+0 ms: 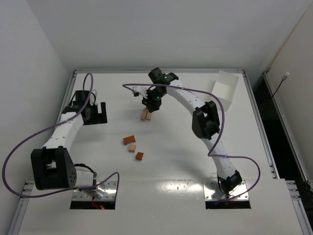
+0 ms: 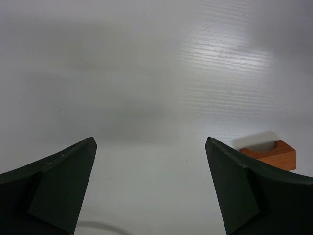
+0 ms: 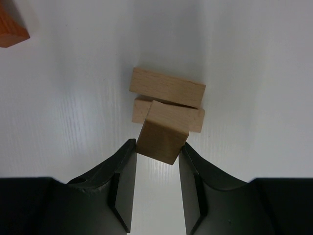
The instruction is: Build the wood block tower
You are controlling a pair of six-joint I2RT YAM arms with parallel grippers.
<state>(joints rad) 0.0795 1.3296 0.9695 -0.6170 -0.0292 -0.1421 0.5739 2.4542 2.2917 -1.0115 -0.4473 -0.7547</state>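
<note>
With right gripper [image 3: 157, 149] pinched narrow on a pale cube [image 3: 161, 134], just over the wood block tower [image 3: 168, 88] ahead of the fingertips: lower square, centre on its top face, release slowly, withdraw straight.

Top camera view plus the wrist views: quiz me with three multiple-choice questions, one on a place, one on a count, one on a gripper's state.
1. Where does the white box stand on the table?
A) far right corner
B) beside the left arm's base
C) near edge, between the arms

2. How many loose blocks lie near the table's middle?
A) one
B) three
C) five

3. The right gripper is:
A) open and empty
B) shut on a pale cube
C) shut on a reddish block

Answers:
1 A, it sits by the far right edge.
2 B, two reddish and one pale show there.
3 B, the right wrist view shows it pinching the cube.
</note>
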